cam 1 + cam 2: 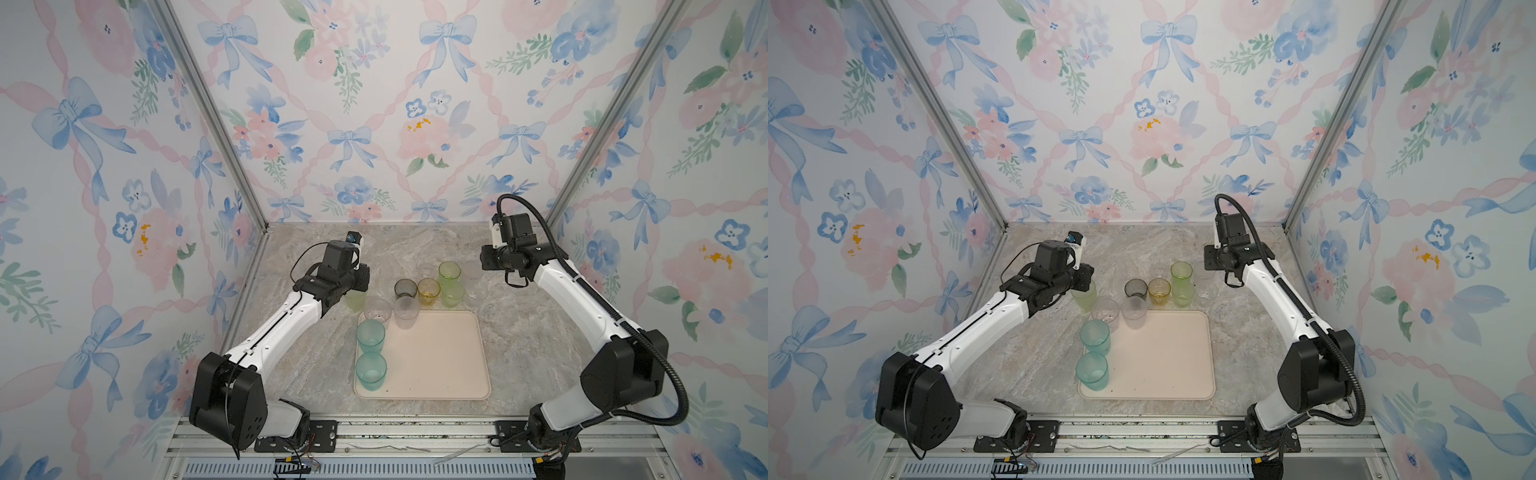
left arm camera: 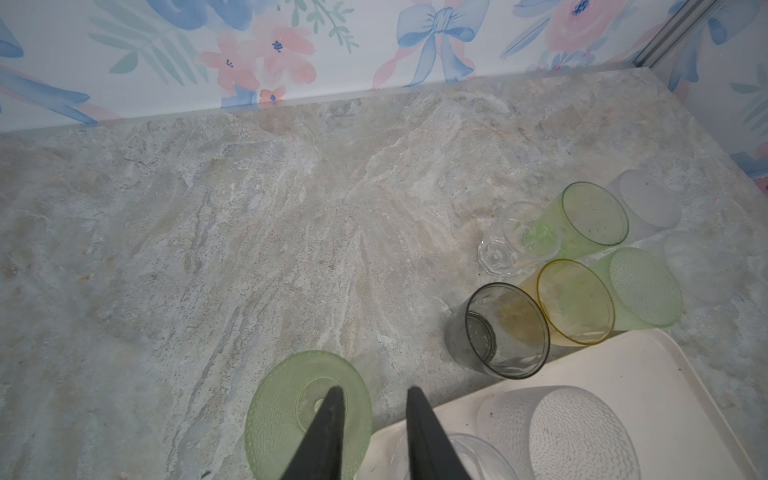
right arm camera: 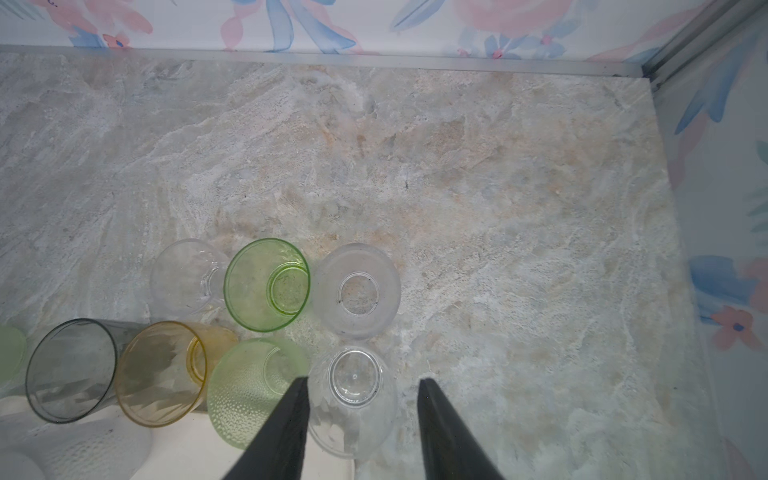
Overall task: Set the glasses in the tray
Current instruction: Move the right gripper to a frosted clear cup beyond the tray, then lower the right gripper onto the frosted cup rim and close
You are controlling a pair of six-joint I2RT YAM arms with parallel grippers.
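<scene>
On the tray (image 1: 436,353), the nearer teal glass (image 1: 371,371) stands upright.

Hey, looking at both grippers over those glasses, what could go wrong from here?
1. The right gripper flanks a clear tumbler from above, one finger right beside the dimpled yellow-green tumbler; descending could knock it into the amber tumbler.
2. The left gripper has one finger over the mouth of the lone yellow-green tumbler, one outside; a rim pinch might tip it toward the tray.
</scene>
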